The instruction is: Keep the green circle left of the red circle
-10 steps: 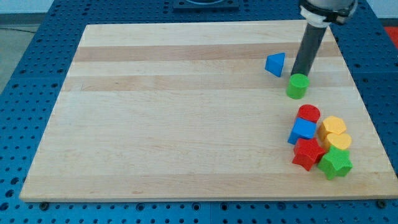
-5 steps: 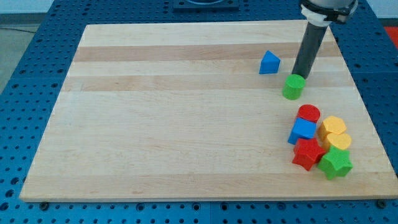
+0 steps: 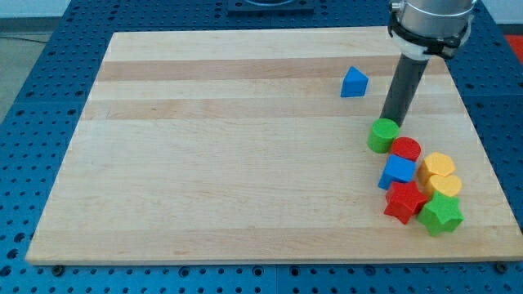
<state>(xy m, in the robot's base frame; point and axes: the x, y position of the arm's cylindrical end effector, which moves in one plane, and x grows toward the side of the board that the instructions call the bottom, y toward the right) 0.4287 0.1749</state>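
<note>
Your tip (image 3: 391, 122) sits at the upper-right edge of the green circle (image 3: 382, 135), touching it or as good as. So the green circle lies toward the view's bottom and slightly left of the tip. That's the relation your next move turns on.

The red circle (image 3: 405, 149) is just beside the green one, toward the view's lower right; the two look to be touching or nearly so. Green is left of red right now, but only by a small margin.

My read: pushing from where you are drives green down and left, which is fine, but any drift to the right jams it into red. To widen the gap, come round to green's right side and push toward the view's left. That slot between green and red is tight, so watch for clipping red.

Tool state: there's no jaw to open or close, just a straight dark rod. It grips nothing and only bears on the block's side.

Other stuff on the worktop (image 3: 204, 147):
- blue triangle (image 3: 353, 82), up and left of the tip, well apart, not in the way
- blue block (image 3: 399, 171), just below red
- red star-ish block (image 3: 404, 201)
- two yellow blocks (image 3: 440, 174)
- green star-ish block (image 3: 441, 213), at the cluster's bottom right

The cluster is packed below red; left of green is open.
</note>
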